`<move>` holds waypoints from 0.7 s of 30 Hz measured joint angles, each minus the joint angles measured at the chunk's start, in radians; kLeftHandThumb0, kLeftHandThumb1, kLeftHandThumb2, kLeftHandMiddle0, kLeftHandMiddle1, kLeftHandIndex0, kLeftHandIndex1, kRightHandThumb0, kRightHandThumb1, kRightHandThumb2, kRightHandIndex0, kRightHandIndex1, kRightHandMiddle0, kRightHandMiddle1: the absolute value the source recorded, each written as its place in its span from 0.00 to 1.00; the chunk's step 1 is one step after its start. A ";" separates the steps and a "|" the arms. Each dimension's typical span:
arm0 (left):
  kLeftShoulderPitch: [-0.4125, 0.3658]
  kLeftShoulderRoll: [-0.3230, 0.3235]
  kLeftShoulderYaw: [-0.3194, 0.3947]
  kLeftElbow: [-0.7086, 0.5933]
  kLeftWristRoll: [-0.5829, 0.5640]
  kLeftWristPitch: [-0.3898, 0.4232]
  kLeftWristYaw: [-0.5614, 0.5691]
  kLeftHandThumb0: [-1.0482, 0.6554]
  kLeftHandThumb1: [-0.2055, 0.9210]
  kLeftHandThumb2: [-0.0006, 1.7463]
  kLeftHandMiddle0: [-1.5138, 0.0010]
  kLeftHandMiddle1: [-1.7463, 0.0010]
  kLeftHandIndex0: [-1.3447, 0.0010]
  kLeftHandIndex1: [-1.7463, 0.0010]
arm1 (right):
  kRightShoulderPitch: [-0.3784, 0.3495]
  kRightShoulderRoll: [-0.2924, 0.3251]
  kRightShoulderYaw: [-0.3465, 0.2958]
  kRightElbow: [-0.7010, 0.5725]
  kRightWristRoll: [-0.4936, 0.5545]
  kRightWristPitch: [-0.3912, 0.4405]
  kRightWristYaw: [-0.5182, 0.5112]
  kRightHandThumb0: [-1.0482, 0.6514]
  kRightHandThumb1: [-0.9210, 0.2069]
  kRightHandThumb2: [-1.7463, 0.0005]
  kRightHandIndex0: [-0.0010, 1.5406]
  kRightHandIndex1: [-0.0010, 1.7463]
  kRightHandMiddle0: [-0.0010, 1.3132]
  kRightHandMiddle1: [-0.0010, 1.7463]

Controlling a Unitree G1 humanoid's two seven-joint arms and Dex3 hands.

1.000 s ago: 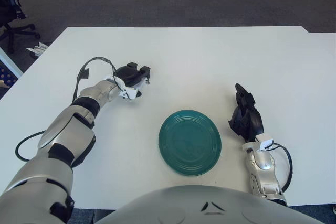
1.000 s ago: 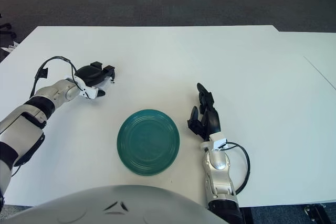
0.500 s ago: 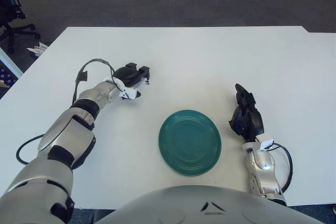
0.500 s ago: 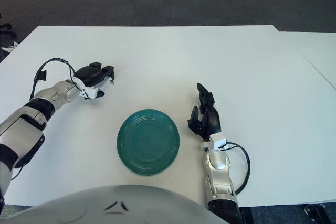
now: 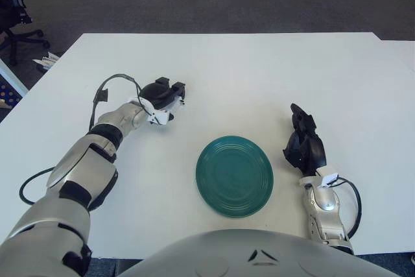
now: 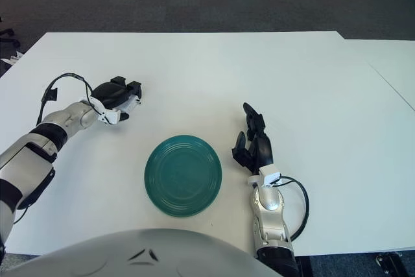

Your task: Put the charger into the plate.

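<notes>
Almost nothing has changed over the last second: the left hand (image 5: 163,97) remains at the same spot on the white tabletop (image 5: 259,69), up and to the left of the green plate (image 5: 235,175), with only the cable loop behind its wrist shifting slightly. That suggests the grasp is being settled rather than the carry begun, and the plate is empty. The charger cannot be made out separately; a small white piece shows under the dark fingers (image 5: 177,87), which curl downward, so it is probably covered there, well apart from the plate. Its pointing direction and long axis cannot be told, nor whether the fingers are clamped on it. The right hand (image 5: 305,142) stays just right of the plate, fingers loosely extended, holding nothing.
</notes>
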 measured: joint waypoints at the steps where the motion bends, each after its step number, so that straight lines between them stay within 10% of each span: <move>1: 0.000 0.012 0.018 -0.033 -0.016 0.000 -0.021 0.62 0.25 0.92 0.50 0.00 0.56 0.00 | 0.000 0.000 -0.001 0.000 0.000 0.000 0.001 0.11 0.00 0.43 0.07 0.00 0.00 0.24; 21: 0.097 0.090 0.201 -0.582 -0.088 0.122 -0.185 0.61 0.27 0.90 0.51 0.00 0.55 0.02 | -0.012 -0.001 -0.006 0.016 0.000 -0.015 0.010 0.11 0.00 0.44 0.06 0.00 0.00 0.23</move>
